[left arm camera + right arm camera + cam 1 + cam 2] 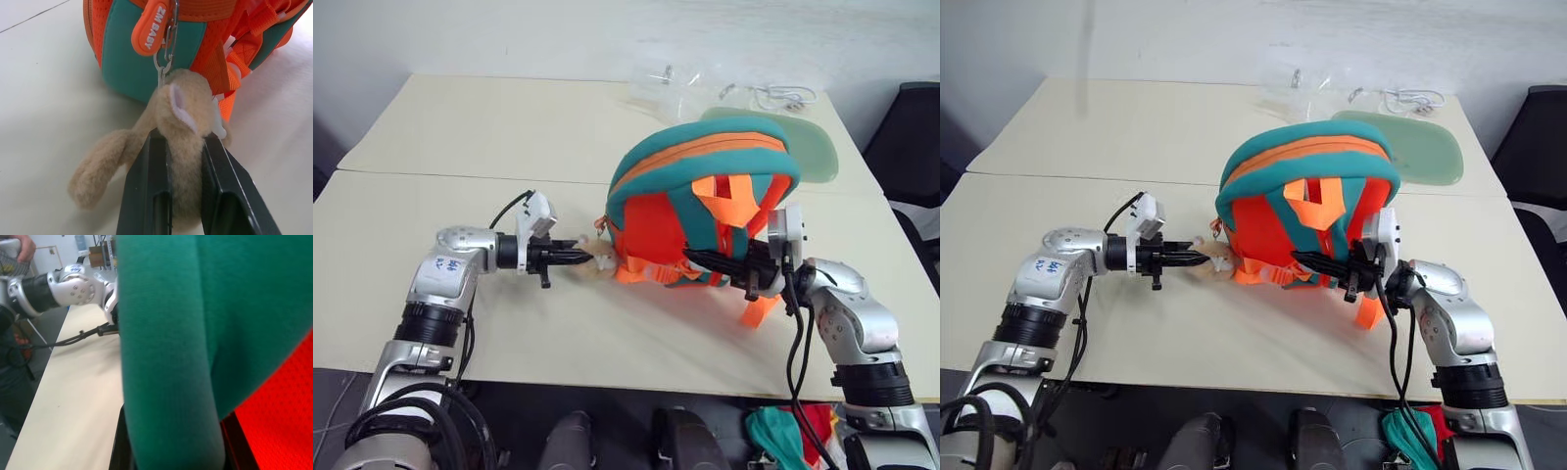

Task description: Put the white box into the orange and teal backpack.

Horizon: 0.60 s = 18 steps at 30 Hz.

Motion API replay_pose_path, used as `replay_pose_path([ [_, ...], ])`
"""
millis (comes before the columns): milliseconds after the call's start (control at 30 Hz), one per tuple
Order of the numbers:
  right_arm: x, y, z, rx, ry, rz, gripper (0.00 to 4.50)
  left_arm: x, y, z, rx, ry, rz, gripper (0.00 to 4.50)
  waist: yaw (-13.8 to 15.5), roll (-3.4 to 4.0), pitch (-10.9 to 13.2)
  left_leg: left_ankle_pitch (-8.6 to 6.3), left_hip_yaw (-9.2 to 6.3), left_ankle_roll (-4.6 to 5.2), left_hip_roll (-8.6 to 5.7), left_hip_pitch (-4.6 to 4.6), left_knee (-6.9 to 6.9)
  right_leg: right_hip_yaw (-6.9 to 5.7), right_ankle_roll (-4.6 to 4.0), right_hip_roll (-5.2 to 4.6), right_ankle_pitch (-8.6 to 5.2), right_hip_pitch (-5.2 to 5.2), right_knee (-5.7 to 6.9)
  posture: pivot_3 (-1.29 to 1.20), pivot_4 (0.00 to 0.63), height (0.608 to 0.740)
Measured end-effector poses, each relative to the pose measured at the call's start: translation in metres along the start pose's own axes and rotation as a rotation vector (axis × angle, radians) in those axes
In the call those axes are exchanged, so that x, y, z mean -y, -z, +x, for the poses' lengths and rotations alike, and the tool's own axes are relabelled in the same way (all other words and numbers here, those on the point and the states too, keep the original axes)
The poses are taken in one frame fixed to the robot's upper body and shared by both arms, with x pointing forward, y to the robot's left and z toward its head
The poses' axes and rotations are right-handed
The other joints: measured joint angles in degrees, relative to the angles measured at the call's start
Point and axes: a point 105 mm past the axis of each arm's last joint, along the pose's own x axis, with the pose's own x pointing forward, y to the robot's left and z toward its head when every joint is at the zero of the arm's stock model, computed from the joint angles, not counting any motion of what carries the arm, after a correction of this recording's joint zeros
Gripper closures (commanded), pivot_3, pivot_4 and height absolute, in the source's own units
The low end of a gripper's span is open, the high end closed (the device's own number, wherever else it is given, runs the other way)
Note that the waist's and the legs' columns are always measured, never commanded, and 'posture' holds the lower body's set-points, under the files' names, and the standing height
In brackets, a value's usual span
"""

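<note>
The orange and teal backpack (705,201) sits upright on the cream desk (460,147), straps facing the robot. The left end effector (582,258) is closed on the tan plush charm (181,127), which hangs from a metal clip beside an orange zipper tag (151,27). The right end effector (1307,260) is clamped on a teal shoulder strap (166,352) at the pack's front. A pale green tray (1420,147) lies behind the backpack, with clear plastic bags (675,88) nearby.

Left hand (579,258) level, fingers clamped; right hand (697,258) pointing left (fingers pinched too).
</note>
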Motion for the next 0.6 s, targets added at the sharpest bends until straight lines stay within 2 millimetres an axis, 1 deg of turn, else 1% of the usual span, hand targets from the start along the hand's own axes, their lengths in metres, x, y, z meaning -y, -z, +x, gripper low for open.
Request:
replay_pose_path([
  [33,0.001,-0.001,0.000,0.001,0.010,-0.010,4.14,0.000,-0.001,-0.004,0.030,-0.019,-0.006,3.22,-0.09,0.00,0.00,0.00,0.00,0.00,0.01,0.00,-0.01,0.01,0.00,0.00,0.00,0.00,0.00,0.00,0.150,0.740],
  [67,0.003,-0.001,-0.001,-0.001,0.021,-0.016,3.74,0.000,-0.003,-0.008,0.055,-0.037,-0.009,2.84,-0.10,0.00,0.00,0.00,-0.01,0.00,0.02,-0.01,-0.02,-0.01,0.00,0.00,0.00,-0.01,-0.01,0.00,0.150,0.740],
  [100,0.003,-0.001,-0.003,-0.013,0.019,-0.022,3.52,0.001,-0.007,-0.015,0.068,-0.047,-0.001,2.58,-0.09,0.00,0.00,0.00,-0.02,0.00,0.02,-0.02,-0.04,-0.02,0.00,0.00,0.00,-0.02,-0.01,0.00,0.150,0.740],
  [133,0.003,-0.002,-0.005,-0.026,0.010,-0.029,3.12,0.003,-0.009,-0.022,0.068,-0.053,0.015,2.21,-0.13,0.00,0.00,0.00,-0.01,0.00,0.02,-0.02,-0.06,-0.01,0.00,0.00,0.00,-0.02,-0.05,0.00,0.150,0.740],
  [200,0.002,-0.002,-0.017,-0.063,0.000,-0.051,2.51,0.005,-0.010,-0.047,0.042,-0.096,0.055,1.61,-0.27,0.00,0.00,-0.01,0.00,0.00,0.02,-0.01,-0.12,0.00,0.00,0.00,0.00,-0.02,-0.09,0.00,0.150,0.740],
  [233,0.002,-0.002,-0.021,-0.072,0.000,-0.061,2.13,0.005,-0.008,-0.055,0.033,-0.120,0.056,1.28,-0.24,0.00,0.00,-0.01,-0.01,0.00,0.01,-0.01,-0.12,0.00,0.00,0.00,0.00,-0.02,-0.11,0.00,0.150,0.740],
  [300,0.002,-0.001,-0.037,-0.126,-0.002,-0.096,1.43,0.009,0.005,-0.082,-0.010,-0.182,0.059,0.62,-0.45,0.01,0.00,-0.03,0.00,0.03,0.02,0.01,-0.15,0.02,0.00,-0.03,0.00,0.00,-0.15,0.00,0.150,0.740],
  [333,0.005,0.000,-0.049,-0.160,0.012,-0.122,1.04,0.013,0.014,-0.096,-0.041,-0.210,0.071,0.29,-0.58,0.01,0.00,-0.06,0.01,0.06,0.01,0.01,-0.18,0.03,0.00,-0.05,0.00,0.00,-0.20,0.00,0.150,0.740],
  [367,0.011,0.002,-0.066,-0.203,0.046,-0.145,0.77,0.020,0.027,-0.110,-0.080,-0.233,0.077,0.04,-0.65,0.02,0.01,-0.10,0.03,0.09,0.00,0.03,-0.18,0.03,0.00,-0.09,0.00,0.03,-0.27,0.00,0.150,0.740],
  [433,0.024,0.004,-0.096,-0.259,0.119,-0.194,0.02,0.038,0.050,-0.133,-0.145,-0.258,0.071,0.00,-1.04,0.01,0.01,-0.14,0.03,0.15,-0.02,0.05,-0.18,0.02,-0.01,-0.18,0.00,0.08,-0.55,0.00,0.150,0.740],
  [467,0.029,0.005,-0.111,-0.290,0.157,-0.209,0.02,0.046,0.057,-0.140,-0.161,-0.260,0.055,0.00,-1.16,0.02,0.01,-0.15,0.01,0.17,-0.03,0.10,-0.18,0.00,-0.01,-0.23,-0.01,0.14,-0.57,0.00,0.150,0.740],
  [500,0.031,0.007,-0.120,-0.315,0.163,-0.230,0.02,0.053,0.060,-0.145,-0.168,-0.270,0.050,0.00,-1.16,0.02,0.01,-0.17,-0.04,0.17,-0.03,0.09,-0.18,-0.05,-0.01,-0.25,0.00,0.14,-0.58,0.00,0.150,0.740],
  [600,0.032,0.016,-0.137,-0.370,0.129,-0.286,0.02,0.070,0.060,-0.155,-0.151,-0.318,0.079,0.00,-1.29,0.06,0.01,-0.35,-0.06,0.30,-0.02,0.23,-0.19,-0.04,-0.01,-0.29,0.00,0.25,-0.56,0.00,0.150,0.740],
])
